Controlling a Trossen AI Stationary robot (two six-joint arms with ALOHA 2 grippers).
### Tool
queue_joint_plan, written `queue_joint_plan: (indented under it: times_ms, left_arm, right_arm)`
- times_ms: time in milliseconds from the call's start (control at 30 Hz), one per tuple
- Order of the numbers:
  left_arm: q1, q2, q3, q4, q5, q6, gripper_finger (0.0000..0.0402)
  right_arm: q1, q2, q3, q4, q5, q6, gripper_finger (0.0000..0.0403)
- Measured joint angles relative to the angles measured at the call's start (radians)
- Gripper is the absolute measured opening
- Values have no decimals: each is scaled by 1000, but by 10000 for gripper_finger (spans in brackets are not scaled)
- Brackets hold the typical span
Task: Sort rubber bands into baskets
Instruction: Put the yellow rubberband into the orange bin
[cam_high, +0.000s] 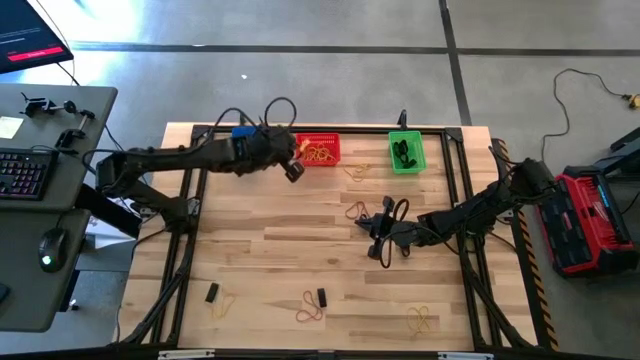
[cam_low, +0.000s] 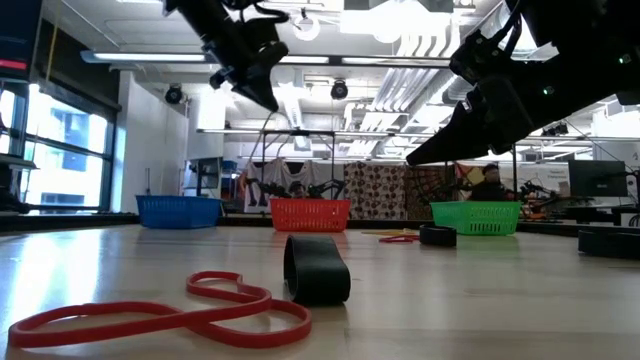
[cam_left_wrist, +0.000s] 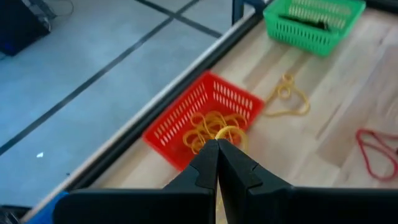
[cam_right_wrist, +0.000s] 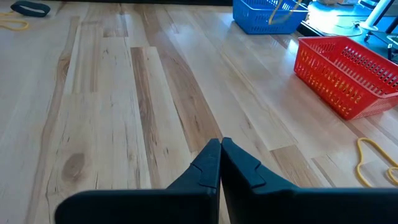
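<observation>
Taking the red basket as landmark: the left gripper hangs just beside its left edge, fingers pressed together on a yellow rubber band dangling over the basket's near rim, so the drop lies slightly right of it. Well right and nearer the front, the right gripper waits with fingers closed, apparently empty, far from this basket

A grey desk is standing left of the wooden table, carrying a keyboard and a mouse. A red-and-black case is lying on the grey floor at the right, near a loose cable.
</observation>
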Motion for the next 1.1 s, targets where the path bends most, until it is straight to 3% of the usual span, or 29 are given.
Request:
queue_joint_plan:
  times_ms: [367,800,1100]
  left_arm:
    - [86,29,79,69,79,51,0]
    - [153,314,288,70,135,122,0]
    - [199,433,295,55,156,121,0]
  right_arm:
    - [0,0,0,0,0,0,0]
    - [0,0,0,0,0,-1,0]
    - [0,0,0,3,0,-19,0]
